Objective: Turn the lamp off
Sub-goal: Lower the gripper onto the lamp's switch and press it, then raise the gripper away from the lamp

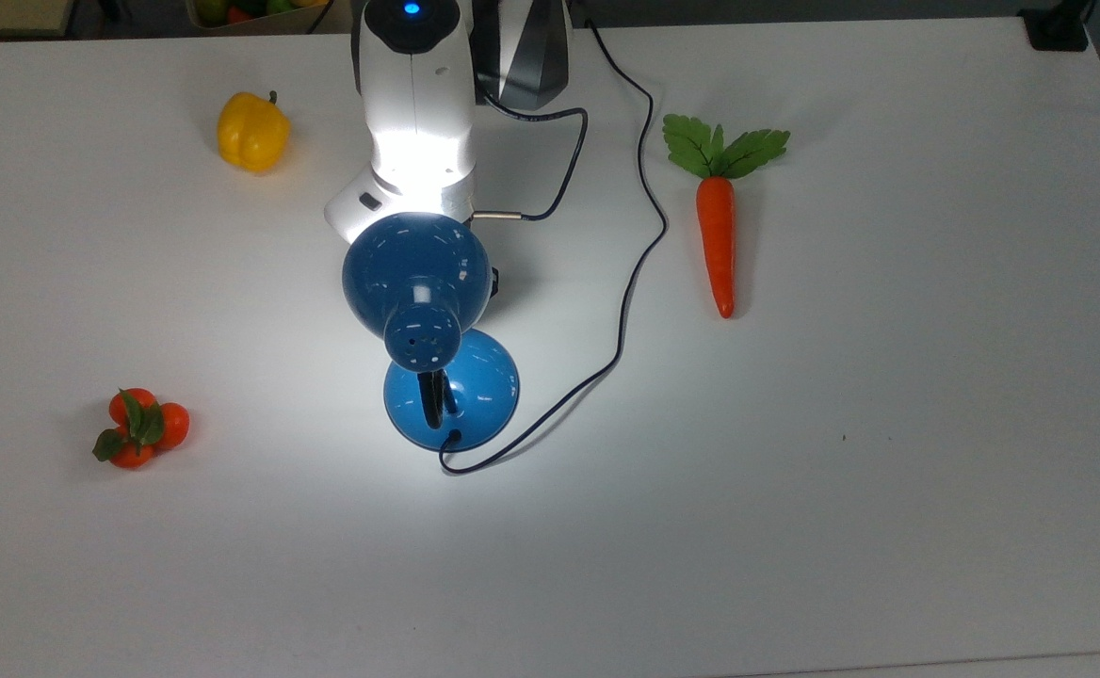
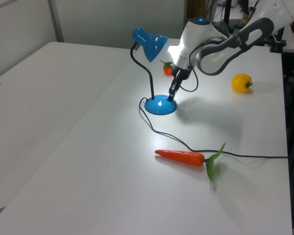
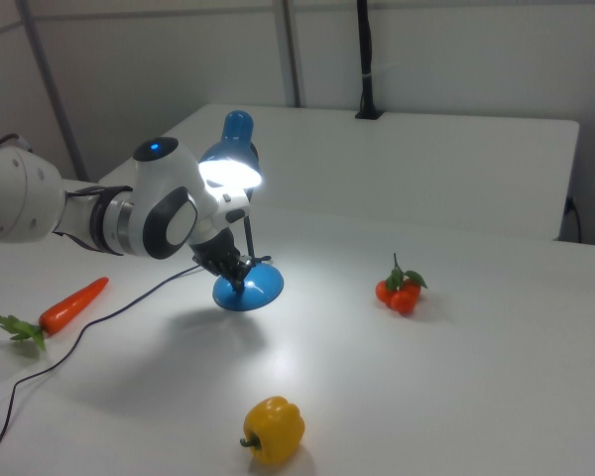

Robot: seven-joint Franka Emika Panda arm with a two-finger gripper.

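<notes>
Lamp (image 2: 156,78) lit, standing mid-surface (image 1: 889,471). Tool (image 2: 172,93) positioned at base's edge (image 2: 160,105), beneath shade; fingers shut, holding nothing. Risk judged: off-centre press on light base could slide or tip lamp, switch missed, cord (image 1: 627,292) snagged.

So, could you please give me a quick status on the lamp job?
Claw down at the lamp's base, on its rim. Lamp lit, upright. Cord trails away; nothing in the way.
</notes>
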